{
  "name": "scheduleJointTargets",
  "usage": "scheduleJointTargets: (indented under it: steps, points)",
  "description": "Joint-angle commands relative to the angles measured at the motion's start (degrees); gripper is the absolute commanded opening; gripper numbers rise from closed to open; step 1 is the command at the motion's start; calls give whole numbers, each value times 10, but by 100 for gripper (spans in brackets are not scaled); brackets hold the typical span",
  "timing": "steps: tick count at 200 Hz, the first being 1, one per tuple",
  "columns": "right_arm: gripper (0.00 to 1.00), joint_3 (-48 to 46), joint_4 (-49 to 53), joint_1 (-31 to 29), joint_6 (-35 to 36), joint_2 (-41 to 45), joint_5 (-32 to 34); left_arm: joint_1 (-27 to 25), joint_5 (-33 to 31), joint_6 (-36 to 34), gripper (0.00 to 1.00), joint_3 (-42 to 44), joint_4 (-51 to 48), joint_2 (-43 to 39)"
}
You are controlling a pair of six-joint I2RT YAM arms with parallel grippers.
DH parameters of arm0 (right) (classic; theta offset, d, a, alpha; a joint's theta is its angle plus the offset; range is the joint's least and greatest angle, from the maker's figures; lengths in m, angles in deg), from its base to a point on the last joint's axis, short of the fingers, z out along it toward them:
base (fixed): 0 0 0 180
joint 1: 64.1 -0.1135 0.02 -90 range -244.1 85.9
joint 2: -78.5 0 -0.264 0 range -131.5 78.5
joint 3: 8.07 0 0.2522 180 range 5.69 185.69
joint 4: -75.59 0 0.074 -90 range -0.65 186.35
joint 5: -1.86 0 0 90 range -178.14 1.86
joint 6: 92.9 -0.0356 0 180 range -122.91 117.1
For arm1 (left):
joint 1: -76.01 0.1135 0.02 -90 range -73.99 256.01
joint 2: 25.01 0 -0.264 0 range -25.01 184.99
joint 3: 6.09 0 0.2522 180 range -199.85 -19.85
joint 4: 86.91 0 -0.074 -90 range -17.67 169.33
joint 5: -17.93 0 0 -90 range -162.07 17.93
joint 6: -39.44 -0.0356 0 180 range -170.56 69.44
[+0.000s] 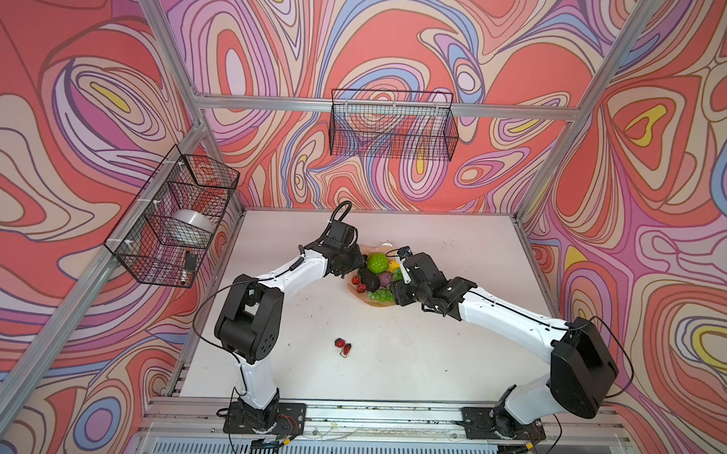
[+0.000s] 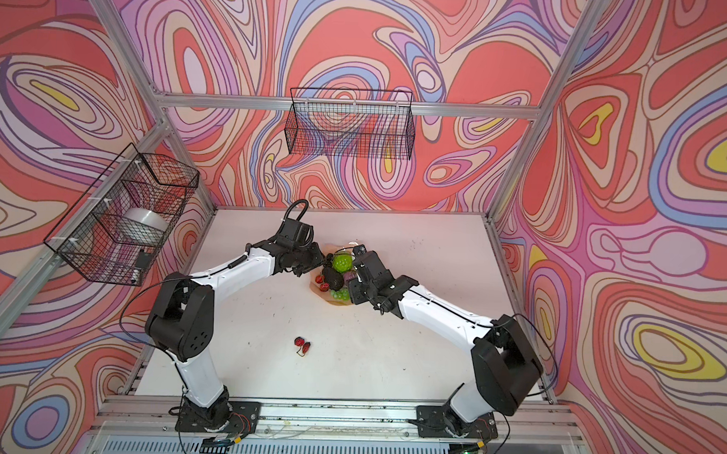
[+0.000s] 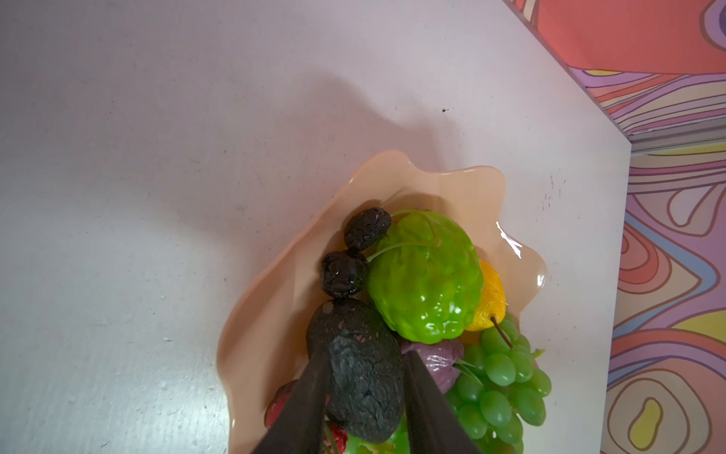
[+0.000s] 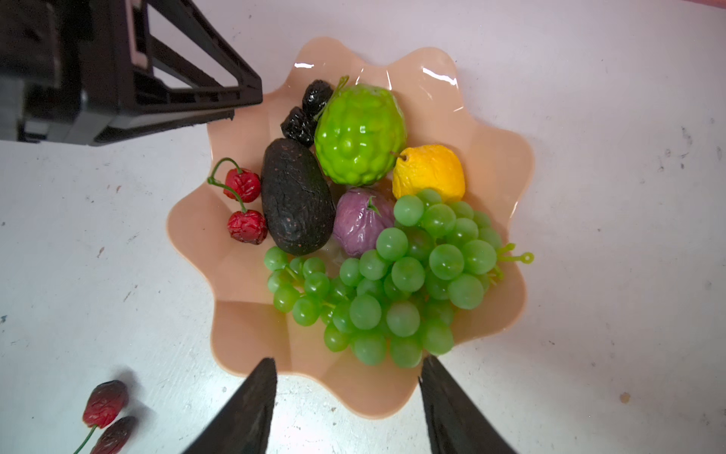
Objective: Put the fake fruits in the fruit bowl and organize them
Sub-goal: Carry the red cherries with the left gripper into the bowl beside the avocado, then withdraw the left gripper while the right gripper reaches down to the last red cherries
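In a top view the peach fruit bowl (image 1: 378, 305) sits mid-worktop (image 1: 432, 342), nearer the far edge. A red cherry pair (image 1: 343, 346) lies well apart, toward the front edge.

Left wrist: the left gripper (image 3: 365, 353), jaws narrowly parted and empty, frames the wrinkled dark avocado (image 3: 361, 393) below. The black cherry pair (image 3: 353, 251) touches the bumpy green ball (image 3: 424, 275).

Right wrist: the right gripper (image 4: 349, 359), jaws wide and empty, hangs at the glossy scalloped rim, near the green grape bunch (image 4: 393, 283).

Scalloped peach bowl (image 4: 495, 169) holds fruits (image 4: 359, 133); cherry pair (image 4: 106, 403) lies outside.
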Motion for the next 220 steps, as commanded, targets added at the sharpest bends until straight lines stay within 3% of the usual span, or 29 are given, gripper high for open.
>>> scheduleJointTargets:
  steps: [1, 50, 85, 105, 162, 220]
  points:
    - [62, 10, 9, -2, -3, 10, 3, -1, -25, -23, 38, -18, -31, -43]
    - [62, 36, 11, -15, -2, -3, -22, -1, -35, -66, 50, -18, -90, -108]
    - [62, 46, 26, -65, -18, -18, -44, 1, -55, -95, 64, 37, -127, -185]
    - [62, 37, 38, -101, -29, -30, -48, 3, -75, -105, 66, 85, -152, -232]
    - [63, 8, 14, -170, -99, -79, -138, 16, -129, -73, 71, 219, -200, -359]
    - [63, 86, 42, -220, -40, -166, -110, 18, -159, -14, 73, 288, -226, -424]
